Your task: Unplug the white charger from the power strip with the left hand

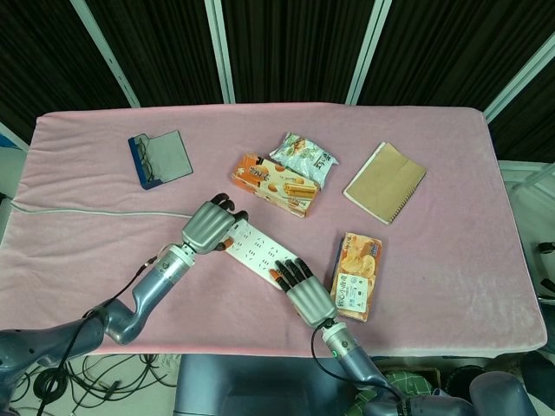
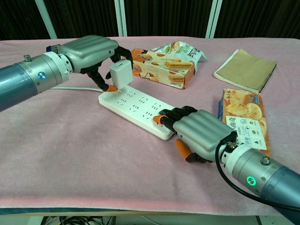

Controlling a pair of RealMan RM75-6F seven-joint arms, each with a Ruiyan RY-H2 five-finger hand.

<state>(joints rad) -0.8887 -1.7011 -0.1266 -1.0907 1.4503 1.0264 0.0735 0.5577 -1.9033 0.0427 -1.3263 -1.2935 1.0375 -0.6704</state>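
Note:
My left hand (image 2: 91, 52) holds the white charger (image 2: 120, 73) lifted clear above the far end of the white power strip (image 2: 136, 109); its prongs no longer sit in the sockets. In the head view the left hand (image 1: 208, 227) covers the charger and hangs over the strip's left end (image 1: 251, 250). My right hand (image 2: 199, 132) lies palm down with its fingers pressing the near end of the strip. The same right hand (image 1: 303, 290) shows in the head view at the strip's lower right end.
An orange snack box (image 1: 273, 184) and a snack bag (image 1: 303, 159) lie just behind the strip. A second orange box (image 1: 356, 275) sits right of my right hand, a brown notebook (image 1: 385, 182) further back. A glasses case (image 1: 159, 159) lies far left, a white cable (image 1: 87, 213) runs leftwards.

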